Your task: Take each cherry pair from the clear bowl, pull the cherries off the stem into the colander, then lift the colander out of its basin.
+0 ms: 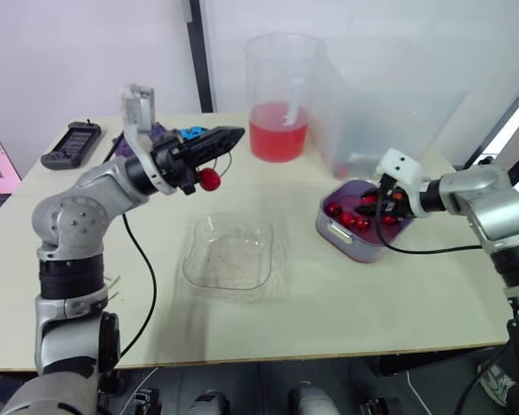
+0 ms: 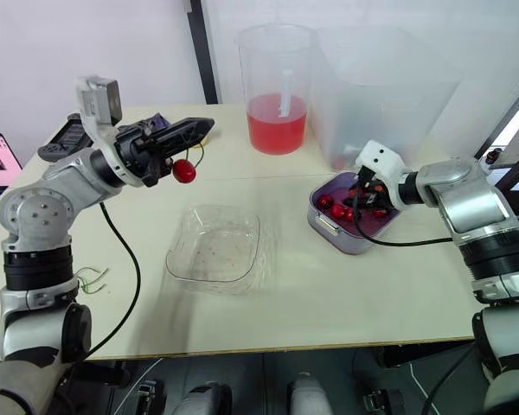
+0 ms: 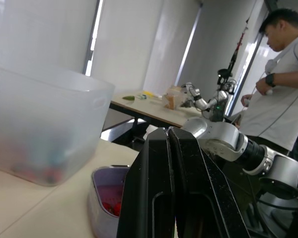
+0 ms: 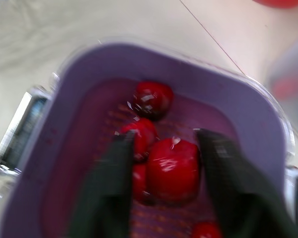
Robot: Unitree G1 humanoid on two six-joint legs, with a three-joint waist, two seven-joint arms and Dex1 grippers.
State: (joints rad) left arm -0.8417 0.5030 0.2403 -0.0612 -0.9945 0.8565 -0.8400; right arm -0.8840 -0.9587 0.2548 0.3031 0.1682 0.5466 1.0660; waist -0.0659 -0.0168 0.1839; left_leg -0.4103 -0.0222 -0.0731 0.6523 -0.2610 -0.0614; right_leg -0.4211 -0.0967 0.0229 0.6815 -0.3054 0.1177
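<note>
Nearest to you, in the middle of the table [image 1: 398,303], stands the clear bowl [image 1: 229,259].

A little farther and to the right sits the basin [image 1: 350,244] with the purple colander [image 4: 64,188] inside it. Several red cherries lie in the colander. The right gripper [image 1: 382,203] reaches down into it, released: its two fingers [image 4: 213,168] stand apart on either side of one large cherry [image 4: 173,170]. Whether they touch this cherry, you cannot tell from the wrist view.

To the left, beyond the bowl, the left gripper [image 1: 233,134] is raised above the table and points to the right. It is clenched (in the left wrist view the two black fingers [image 3: 149,198] lie flat against each other) on a thin green stem [image 2: 200,154]. One red cherry [image 1: 209,179] hangs from this stem just under the fingers, above the table and on the far-left side of the bowl.

At the far side stand a clear pitcher [image 1: 279,99] with red liquid and, just to its right, a large translucent tub [image 1: 381,104]. On the far left corner lies a dark handheld device [image 1: 71,143].
</note>
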